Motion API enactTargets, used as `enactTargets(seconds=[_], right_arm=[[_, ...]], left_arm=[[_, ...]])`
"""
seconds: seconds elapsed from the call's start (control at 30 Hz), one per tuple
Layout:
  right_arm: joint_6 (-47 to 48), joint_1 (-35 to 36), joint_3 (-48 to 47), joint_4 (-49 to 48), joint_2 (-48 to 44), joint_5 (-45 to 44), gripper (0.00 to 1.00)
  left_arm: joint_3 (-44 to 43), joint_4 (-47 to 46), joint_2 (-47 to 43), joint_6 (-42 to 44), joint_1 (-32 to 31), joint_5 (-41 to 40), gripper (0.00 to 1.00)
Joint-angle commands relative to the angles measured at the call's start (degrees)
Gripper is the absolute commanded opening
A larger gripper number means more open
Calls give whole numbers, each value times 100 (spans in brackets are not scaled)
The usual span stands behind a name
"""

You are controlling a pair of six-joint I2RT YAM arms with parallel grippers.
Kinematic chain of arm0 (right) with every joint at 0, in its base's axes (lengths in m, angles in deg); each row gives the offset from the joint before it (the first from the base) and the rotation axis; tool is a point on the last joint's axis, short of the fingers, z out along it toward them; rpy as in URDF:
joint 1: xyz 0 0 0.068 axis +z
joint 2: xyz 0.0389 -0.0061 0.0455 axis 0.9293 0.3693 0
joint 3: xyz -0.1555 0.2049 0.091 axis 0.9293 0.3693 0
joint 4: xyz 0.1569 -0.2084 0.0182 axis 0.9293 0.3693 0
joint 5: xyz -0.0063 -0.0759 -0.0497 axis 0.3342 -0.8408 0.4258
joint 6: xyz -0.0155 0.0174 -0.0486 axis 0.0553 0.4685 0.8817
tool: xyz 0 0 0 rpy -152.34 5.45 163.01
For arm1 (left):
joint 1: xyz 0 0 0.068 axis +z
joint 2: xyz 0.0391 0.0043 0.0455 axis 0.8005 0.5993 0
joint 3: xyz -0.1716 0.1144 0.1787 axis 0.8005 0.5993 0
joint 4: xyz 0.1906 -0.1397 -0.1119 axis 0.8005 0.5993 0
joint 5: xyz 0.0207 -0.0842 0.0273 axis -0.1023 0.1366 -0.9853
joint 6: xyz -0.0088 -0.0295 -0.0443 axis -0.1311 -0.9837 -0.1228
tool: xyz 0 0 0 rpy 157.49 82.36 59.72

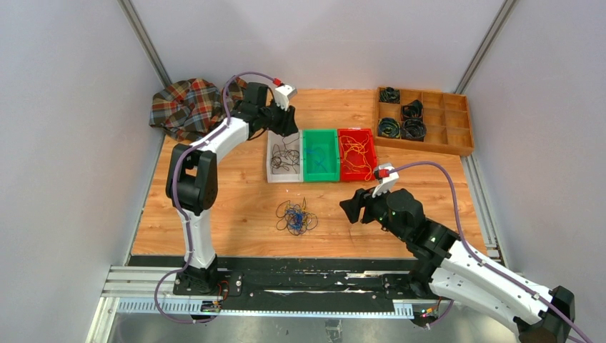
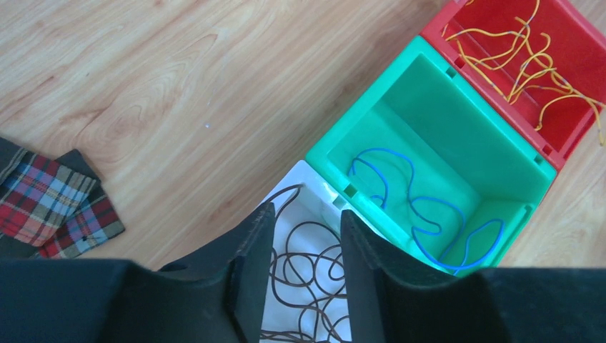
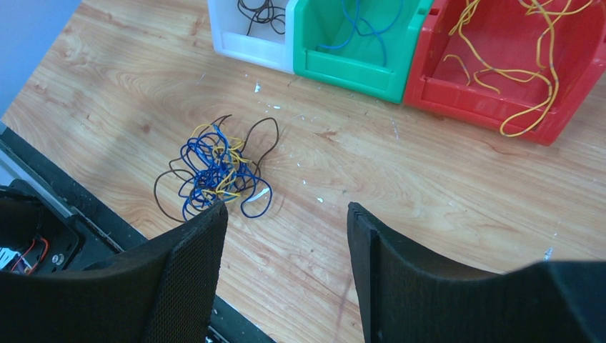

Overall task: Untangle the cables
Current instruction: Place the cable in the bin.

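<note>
From above, the cables lay bundled on the table between your arms. Left wrist: your left gripper gaped empty over the white bin. Right wrist: your right gripper stood open near them; you needed one outlying loop.

A tangled bundle of cables lies on the wooden counter, in front of a white bin, green bin and red bin standing side by side. The left tool hangs above the white bin, and the right tool hovers to the right of the bundle.
</note>
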Motion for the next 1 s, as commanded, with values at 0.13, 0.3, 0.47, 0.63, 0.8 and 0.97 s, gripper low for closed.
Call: enactTargets(seconds=[0.13, 0.3, 0.47, 0.63, 0.8, 0.97], right_arm=[[44, -175, -214, -42, 42, 214, 61], [30, -204, -190, -36, -3, 319, 58], [-20, -213, -144, -31, -47, 367, 56], [-42, -215, -119, -31, -63, 396, 55], [-44, -216, -102, -15, -90, 387, 55], [-38, -216, -79, 10, -87, 378, 55]], left_arm=[[222, -276, -154, 221, 47, -64, 34], [479, -594, -208, 358, 59, -471, 32], [659, -981, -339, 315, 71, -806, 45], [539, -1004, -306, 59, 96, -692, 46], [425, -1089, -238, -117, 156, -560, 42], [323, -1138, -169, -365, 261, -365, 33]])
